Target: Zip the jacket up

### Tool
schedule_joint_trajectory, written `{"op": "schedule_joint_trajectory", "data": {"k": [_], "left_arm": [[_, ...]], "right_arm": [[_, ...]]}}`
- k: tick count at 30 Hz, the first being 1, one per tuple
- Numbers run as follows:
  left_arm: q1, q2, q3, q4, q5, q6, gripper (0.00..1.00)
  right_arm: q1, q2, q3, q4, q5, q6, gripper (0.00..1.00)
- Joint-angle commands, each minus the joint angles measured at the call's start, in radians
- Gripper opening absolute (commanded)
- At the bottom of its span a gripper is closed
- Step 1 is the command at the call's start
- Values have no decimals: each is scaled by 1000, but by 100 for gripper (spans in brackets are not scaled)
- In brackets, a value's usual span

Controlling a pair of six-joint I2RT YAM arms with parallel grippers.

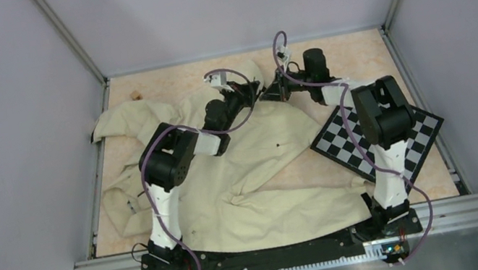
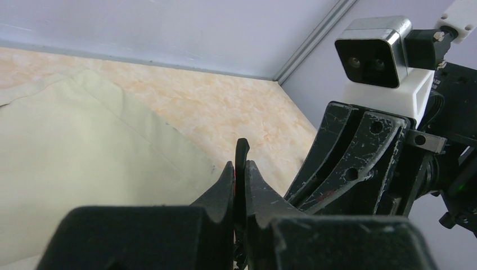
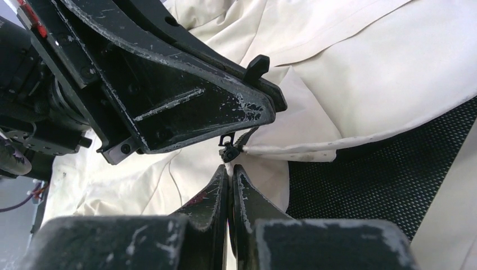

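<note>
The cream jacket (image 1: 257, 176) lies wrinkled across the table; it also shows in the left wrist view (image 2: 84, 146) and the right wrist view (image 3: 365, 73). Both grippers meet at its far edge. My left gripper (image 1: 254, 92) (image 2: 239, 166) is shut on a thin black zipper pull (image 2: 242, 149), whose tip pokes out past the fingers (image 3: 257, 66). My right gripper (image 1: 278, 90) (image 3: 230, 169) is shut on the jacket's pale edge just under the small black zipper slider (image 3: 228, 151). Dark mesh lining (image 3: 365, 185) shows under a turned-back flap. Most of the zipper strip is hidden.
A black-and-white checkerboard (image 1: 399, 145) lies on the right, partly under the right arm and touching the jacket's edge. Grey walls close in the peach tabletop (image 1: 355, 57). A small brown bit (image 1: 135, 93) lies near the far left corner.
</note>
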Motion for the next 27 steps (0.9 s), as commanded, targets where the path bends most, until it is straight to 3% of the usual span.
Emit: {"op": "schedule_joint_trajectory", "data": {"k": [1,6,9,15,18,20,27], "left_arm": [[-5,-37,4,57,17,-23,7],[-6,-111,-96,60,-29,-17,23],[-7,-162,-144,34,-58,-17,26],[-13,-266,-240,-49,-52,-39,55],[-5,-340,-241,-266,7,-77,77],[10,-379,-209,-455,86,-96,83],[135,-413,-41,-855,439,-55,82]], "right_arm": [[0,8,32,108,11,35,0],[1,-30,2,142,67,27,0],[0,-30,2,155,64,25,0],[1,-38,-3,132,60,-11,0],[0,-34,0,131,39,-16,0],[0,-33,3,131,31,-14,0],[2,-34,0,144,2,-7,0]]}}
